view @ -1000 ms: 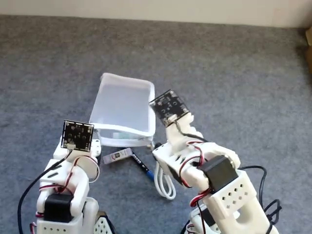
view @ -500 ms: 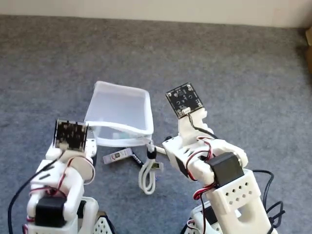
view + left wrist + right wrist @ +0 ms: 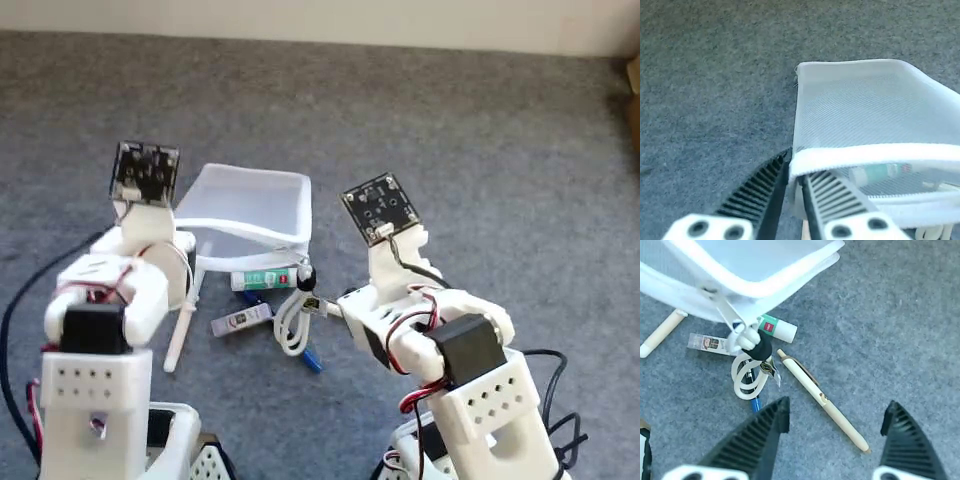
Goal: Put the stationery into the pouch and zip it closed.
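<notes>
The left gripper [image 3: 795, 170] was pinched tight on the rim of the white mesh pouch [image 3: 875, 105], whose mouth gaped over the grey counter [image 3: 705, 100]. The right gripper [image 3: 837, 412] hung just outside the pouch's mouth with its jaws spread wide and nothing between them, above a cream pen [image 3: 822, 400]. A glue stick [image 3: 777, 327] lay partly under the pouch's rim. A looped white cord [image 3: 745, 382], a blue pen [image 3: 756, 404], a small labelled packet [image 3: 707, 342] and a cream stick [image 3: 660, 332] lay near the pouch, all outside it.
</notes>
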You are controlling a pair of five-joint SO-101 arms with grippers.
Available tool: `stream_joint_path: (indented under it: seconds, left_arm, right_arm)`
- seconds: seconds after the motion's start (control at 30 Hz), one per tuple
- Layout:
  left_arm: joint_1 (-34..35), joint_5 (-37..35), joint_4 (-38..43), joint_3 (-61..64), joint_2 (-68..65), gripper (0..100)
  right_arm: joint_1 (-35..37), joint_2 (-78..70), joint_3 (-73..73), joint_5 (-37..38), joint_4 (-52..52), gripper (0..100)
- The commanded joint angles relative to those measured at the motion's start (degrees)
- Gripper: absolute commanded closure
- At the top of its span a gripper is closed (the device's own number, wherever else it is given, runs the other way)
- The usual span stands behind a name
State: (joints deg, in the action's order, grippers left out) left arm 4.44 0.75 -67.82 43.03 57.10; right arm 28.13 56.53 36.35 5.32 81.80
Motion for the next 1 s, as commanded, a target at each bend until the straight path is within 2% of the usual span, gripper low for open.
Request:
stream_joint_path:
  seconds: [0.0,0.17,0.37,0.43,0.6,0.77,0.97]
  left_arm:
    - [3.65,-0.79,-5.54,-9.19,-5.67,99]
    - [8.13,-0.88,-8.35,-10.42,-6.29,99]
    - [12.7,-0.88,-10.2,-10.33,-6.11,99]
    - [13.93,-0.88,-10.11,-9.71,-6.11,99]
    - [14.29,-0.79,-9.85,-7.43,-5.85,99]
    - [14.11,-0.88,-9.76,-6.81,-5.85,99]
    - [14.29,-3.08,-7.74,-5.23,-5.85,99]
  right_arm:
    - [-0.66,1.1,-3.38,-0.09,-3.47,74.4]
    - [-0.66,-3.21,-1.63,2.99,-4.97,77.0]
    - [-0.48,-16.75,-1.8,3.69,-8.4,77.1]
    - [-0.4,-20.35,-1.8,6.07,-9.54,77.1]
    - [-0.04,-26.07,-1.8,9.23,-9.89,77.1]
    - [4.7,-28.97,-1.27,9.41,-12.88,77.1]
    - [5.58,-34.15,-1.19,14.15,-16.13,77.1]
